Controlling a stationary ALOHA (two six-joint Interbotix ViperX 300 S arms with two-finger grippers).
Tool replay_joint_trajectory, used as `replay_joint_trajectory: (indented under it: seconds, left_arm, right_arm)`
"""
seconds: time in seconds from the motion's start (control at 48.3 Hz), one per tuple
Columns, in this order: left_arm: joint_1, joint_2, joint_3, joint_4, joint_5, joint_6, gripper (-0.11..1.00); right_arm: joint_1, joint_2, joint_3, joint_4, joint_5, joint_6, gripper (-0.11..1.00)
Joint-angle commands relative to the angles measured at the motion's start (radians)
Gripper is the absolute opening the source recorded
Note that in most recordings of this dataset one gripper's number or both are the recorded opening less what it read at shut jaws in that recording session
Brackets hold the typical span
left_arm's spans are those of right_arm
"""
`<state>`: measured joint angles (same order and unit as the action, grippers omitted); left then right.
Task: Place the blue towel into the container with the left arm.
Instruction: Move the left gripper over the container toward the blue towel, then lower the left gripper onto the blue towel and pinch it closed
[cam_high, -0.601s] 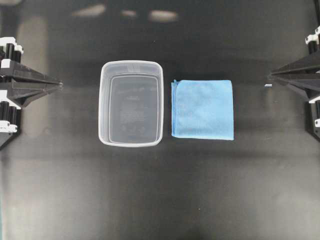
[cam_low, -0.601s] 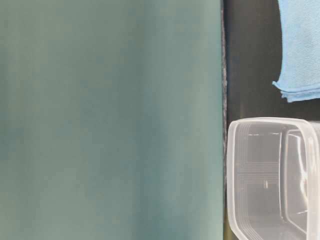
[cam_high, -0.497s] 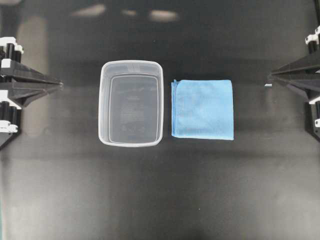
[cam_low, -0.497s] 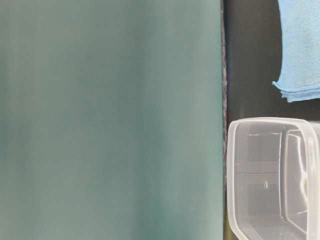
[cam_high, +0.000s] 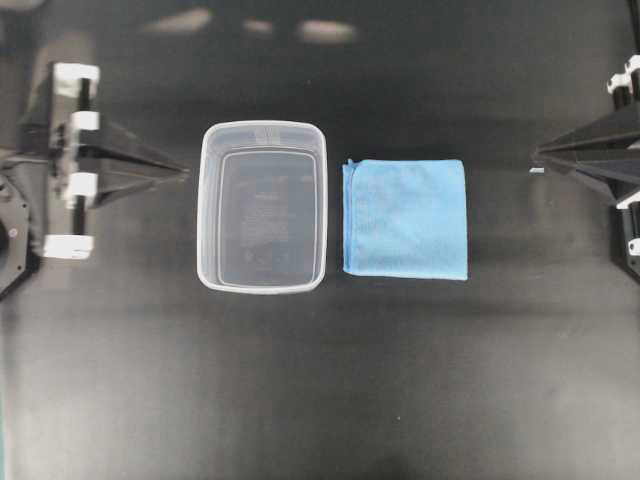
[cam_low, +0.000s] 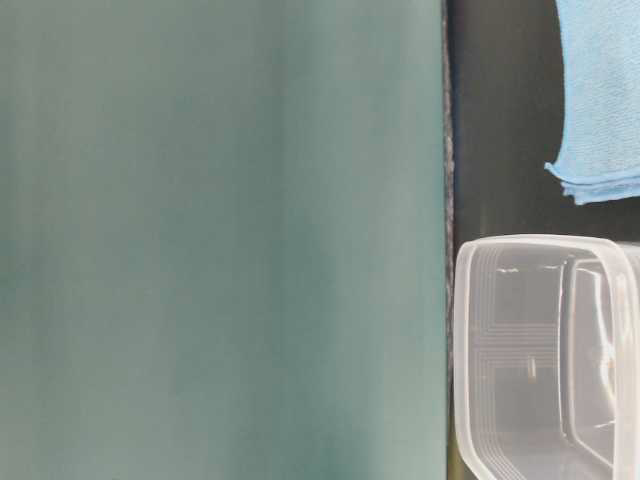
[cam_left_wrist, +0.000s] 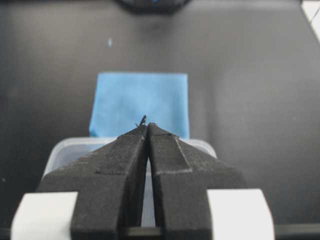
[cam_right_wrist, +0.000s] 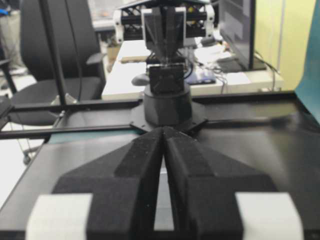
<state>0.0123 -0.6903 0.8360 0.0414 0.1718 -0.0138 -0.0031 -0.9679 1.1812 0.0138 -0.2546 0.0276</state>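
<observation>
The blue towel (cam_high: 405, 219) is seen folded into a neat square, lying flat on the black surface (cam_high: 320, 380) just beside the clear container (cam_high: 263, 207). The left end effector (cam_high: 185, 172) is pressed together near the container; the right end effector (cam_high: 538, 153) is likewise pressed together.

1. Left arm (cam_high: 60, 170) — black, with white clips across its upper links.
2. Left gripper (cam_left_wrist: 146, 127) — two matte black wedge fingers, white blocks at their bases.
3. Right gripper (cam_right_wrist: 163, 131) has the same black, white-blocked fingers.
</observation>
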Motion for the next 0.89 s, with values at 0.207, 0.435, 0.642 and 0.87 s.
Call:
replay_joint_trajectory:
  seconds: [0.207,0.435,0.642,0.87]
  left_arm:
    - [0.014,0.236,-0.235,0.003,0.126,0.009,0.01]
    - [0.032,0.436,-0.425,0.005,0.225,0.026,0.10]
    - [0.034,0.647,-0.611,0.005,0.353,0.060,0.66]
    - [0.038,0.887,-0.807,0.005,0.446,0.061,0.88]
  right_arm:
    - [-0.006,0.000,-0.011,0.005,0.031,0.002,0.42]
    - [-0.006,-0.009,-0.011,0.006,0.037,0.000,0.75]
    - [-0.006,-0.018,-0.005,0.006,0.044,-0.002,0.74]
    - [-0.006,-0.031,-0.002,0.006,0.080,-0.003,0.74]
